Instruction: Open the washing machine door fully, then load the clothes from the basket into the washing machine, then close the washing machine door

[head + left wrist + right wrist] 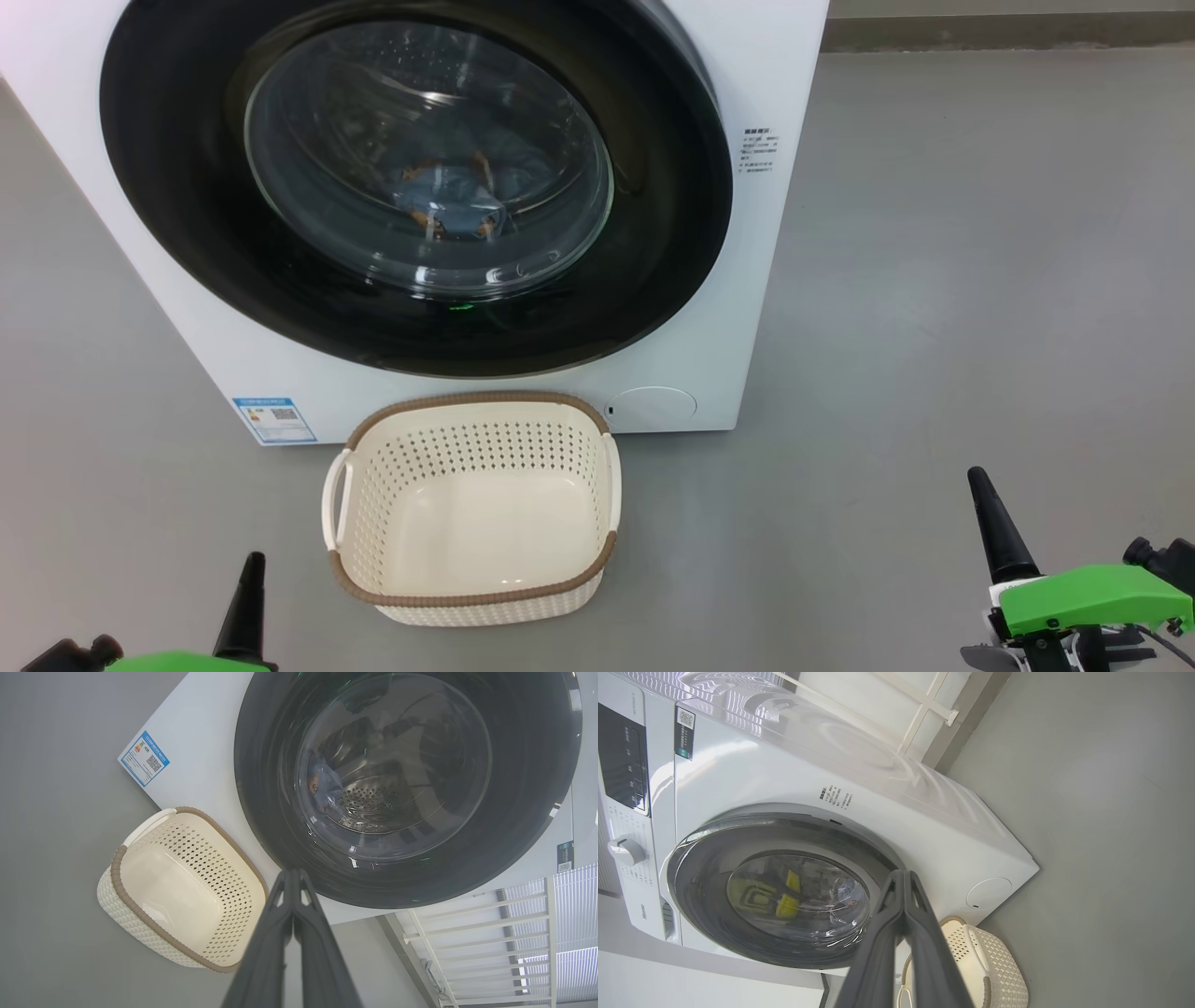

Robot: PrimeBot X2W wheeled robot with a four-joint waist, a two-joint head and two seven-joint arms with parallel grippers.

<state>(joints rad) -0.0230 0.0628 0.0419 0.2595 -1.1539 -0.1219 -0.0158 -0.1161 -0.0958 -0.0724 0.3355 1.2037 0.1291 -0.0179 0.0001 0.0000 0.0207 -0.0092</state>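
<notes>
Both grippers are closed on nothing: the left gripper (pixel 250 574) sits low at the robot's left and the right gripper (pixel 985 495) low at its right. Each has its two dark fingers pressed together into one point, well apart from the machine and the basket. That clear, idle stance suits a job that appears to need no further grasp.

Largest in the scene is the washing machine (pixel 756 280), a white box standing on the grey floor (pixel 980 280). Its front faces the robot, which keeps the opening within reach of either arm. Nearly as wide as that front is the washing machine door (pixel 177 196), a glossy black ring around a bulging glass bowl. It looks shut, lying flush with the front in the right wrist view, though I cannot tell whether the latch has caught.

The basket (pixel 476 595) stands upright on the floor just in front of the machine, below the door, close enough to make a short carry into the drum. Nothing lies in it. The clothes (pixel 457 201) show through the glass as a blue bundle with orange-brown marks, low inside the drum. So loading and closing both look done. A small blue label (pixel 275 420) sits low on the front, just beside the basket's far left corner.
</notes>
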